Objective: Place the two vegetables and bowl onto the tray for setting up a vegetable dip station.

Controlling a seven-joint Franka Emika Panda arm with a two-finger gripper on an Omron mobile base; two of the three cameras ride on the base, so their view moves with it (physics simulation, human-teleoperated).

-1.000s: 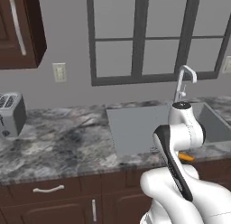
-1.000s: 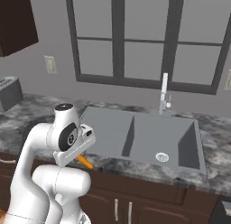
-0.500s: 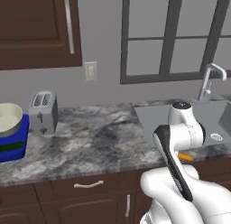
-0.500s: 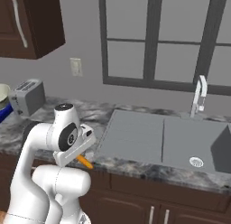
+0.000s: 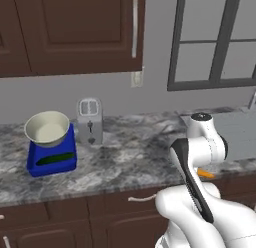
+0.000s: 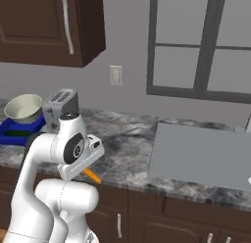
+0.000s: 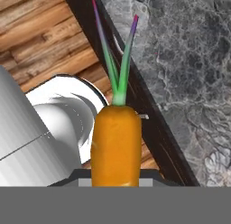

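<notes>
The tool [image 7: 115,180] is clamped on the orange carrot [image 7: 116,144], whose green leaves point to 12 o'clock in the hand view, over the front edge of the marble surface [image 5: 130,159]. Far toward 9 o'clock in the left base view, the blue tray [image 5: 51,165] carries the bowl [image 5: 47,128] and the cucumber [image 5: 53,159], just beside a toaster [image 5: 89,120].

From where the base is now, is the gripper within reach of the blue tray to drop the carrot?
Probably not yet: the gripper holds the carrot low at the counter edge, while the tray sits far left past the toaster.
</notes>
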